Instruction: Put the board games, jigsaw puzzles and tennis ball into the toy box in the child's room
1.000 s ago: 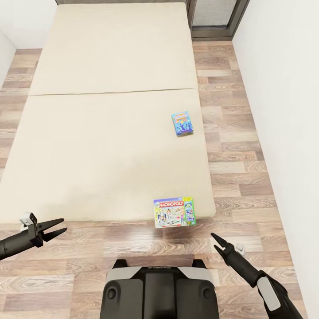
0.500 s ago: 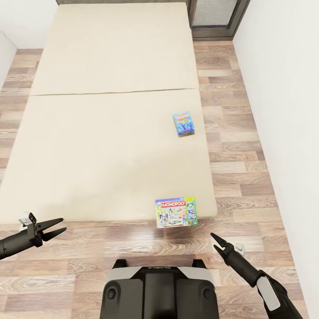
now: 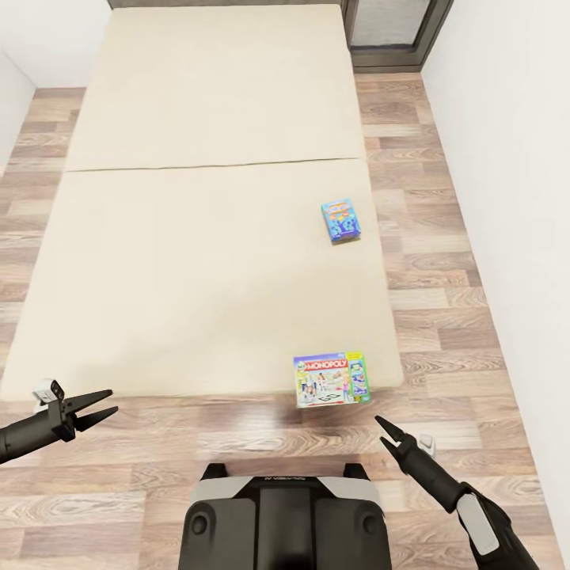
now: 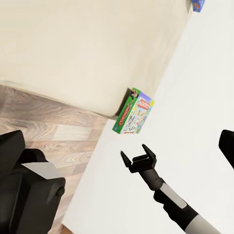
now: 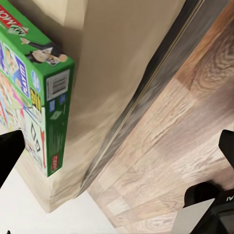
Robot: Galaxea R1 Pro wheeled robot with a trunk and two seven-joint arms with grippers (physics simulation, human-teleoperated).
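Observation:
Two board games lie on the beige bed (image 3: 198, 237). The light blue one (image 3: 341, 221) rests near the bed's right edge. A green Monopoly box (image 3: 331, 379) sits at the near right corner, jutting over the edge; it is also in the left wrist view (image 4: 135, 111) and, close up, in the right wrist view (image 5: 34, 92). My right gripper (image 3: 384, 427) hovers open over the floor, just in front of and a little right of the Monopoly box. My left gripper (image 3: 93, 405) is open and empty over the floor at the bed's near left corner.
Wood-plank floor (image 3: 443, 261) runs in a strip between the bed and the white wall (image 3: 514, 198) on the right. A grey-framed window (image 3: 396, 32) stands at the far end. My dark base (image 3: 289, 522) is at the foot of the bed.
The whole picture has slid slightly right, so the camera moved. Both grippers keep their pose and the board games lie where they were.

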